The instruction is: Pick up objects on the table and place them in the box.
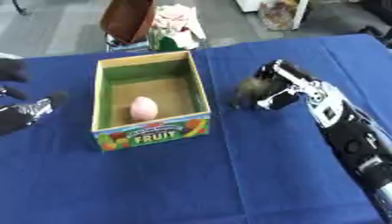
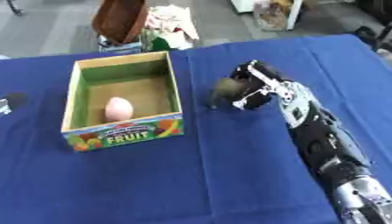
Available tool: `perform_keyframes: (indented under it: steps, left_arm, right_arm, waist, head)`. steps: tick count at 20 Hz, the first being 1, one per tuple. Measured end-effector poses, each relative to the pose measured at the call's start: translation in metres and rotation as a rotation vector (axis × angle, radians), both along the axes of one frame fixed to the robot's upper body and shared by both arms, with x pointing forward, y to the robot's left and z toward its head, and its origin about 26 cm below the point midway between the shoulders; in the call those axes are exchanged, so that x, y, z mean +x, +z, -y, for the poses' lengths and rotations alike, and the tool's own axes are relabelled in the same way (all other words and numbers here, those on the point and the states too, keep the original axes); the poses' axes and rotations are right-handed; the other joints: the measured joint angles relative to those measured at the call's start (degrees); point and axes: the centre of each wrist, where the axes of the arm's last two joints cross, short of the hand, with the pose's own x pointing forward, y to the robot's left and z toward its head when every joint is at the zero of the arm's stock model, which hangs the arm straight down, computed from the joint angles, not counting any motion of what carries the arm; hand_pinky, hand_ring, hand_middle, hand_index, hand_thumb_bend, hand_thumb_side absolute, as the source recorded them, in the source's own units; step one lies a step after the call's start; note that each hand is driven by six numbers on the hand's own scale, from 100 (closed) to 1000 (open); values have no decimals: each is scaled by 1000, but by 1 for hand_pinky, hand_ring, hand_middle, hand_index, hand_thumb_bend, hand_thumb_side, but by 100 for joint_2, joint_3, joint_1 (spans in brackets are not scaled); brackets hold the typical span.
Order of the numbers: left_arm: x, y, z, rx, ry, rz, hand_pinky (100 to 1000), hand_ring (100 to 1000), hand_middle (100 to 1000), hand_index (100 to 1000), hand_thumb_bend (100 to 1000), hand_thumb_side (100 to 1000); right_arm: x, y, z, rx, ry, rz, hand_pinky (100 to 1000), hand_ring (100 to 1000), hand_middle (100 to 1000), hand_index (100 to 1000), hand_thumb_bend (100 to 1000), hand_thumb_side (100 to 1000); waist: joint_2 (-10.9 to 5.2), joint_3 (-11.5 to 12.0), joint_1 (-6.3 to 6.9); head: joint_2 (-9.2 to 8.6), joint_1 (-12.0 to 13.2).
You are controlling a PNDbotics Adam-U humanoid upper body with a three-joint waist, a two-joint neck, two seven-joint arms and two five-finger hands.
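One pink egg-shaped thing (image 1: 143, 108) is already laid in the fruit box (image 1: 150, 135). A brownish round thing (image 2: 226, 89) is wrapped by the right hand (image 2: 257, 89), just right of the box. The left hand (image 1: 27, 111) is seen at the left edge; its fingers cannot be told.

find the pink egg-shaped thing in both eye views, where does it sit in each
Left eye view: the pink egg-shaped thing lies on the box floor, left of centre, above the FRUIT lettering.
Right eye view: it sits further left in the picture, in the same spot in the box.
Shared landmark: the box front wall with the word FRUIT.
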Motion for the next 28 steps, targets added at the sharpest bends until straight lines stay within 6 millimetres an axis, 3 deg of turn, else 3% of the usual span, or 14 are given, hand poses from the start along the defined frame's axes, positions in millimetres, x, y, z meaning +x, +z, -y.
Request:
perform_keyframes:
  steps: [5, 6, 8, 13, 20, 28]
  left_arm:
    - [0, 0, 0, 0, 0, 0, 493, 649, 512, 663, 816, 194]
    - [0, 0, 0, 0, 0, 0, 493, 649, 512, 663, 816, 193]
    - [0, 0, 0, 0, 0, -1, 492, 649, 512, 663, 816, 190]
    - [0, 0, 0, 1, -1, -4, 492, 649, 512, 662, 816, 188]
    - [0, 0, 0, 3, -8, -5, 492, 647, 509, 660, 816, 187]
    - [-2, 4, 5, -7, -35, 17, 491, 642, 505, 655, 815, 185]
  right_arm:
    - [0, -1, 0, 16, -13, 22, 233, 418, 297, 443, 391, 100]
    - [0, -1, 0, 17, -14, 23, 152, 359, 235, 399, 383, 100]
    - [0, -1, 1, 28, -17, 34, 130, 342, 216, 386, 382, 100]
    - [2, 21, -6, 87, 9, 114, 125, 336, 209, 380, 382, 100]
    - [8, 75, -33, 103, 109, 219, 129, 335, 213, 379, 385, 100]
    - [13, 101, -81, 99, 174, 258, 136, 340, 218, 383, 382, 100]
  waist:
    - [0, 0, 0]
    - [0, 0, 0]
    - [0, -1, 0]
    - [-4, -6, -5]
    - [-52, 39, -22]
    - [-62, 273, 16]
  head:
    - [0, 0]
    - [0, 0]
    - [0, 0]
    - [0, -9]
    - [0, -79]
    - [-69, -230]
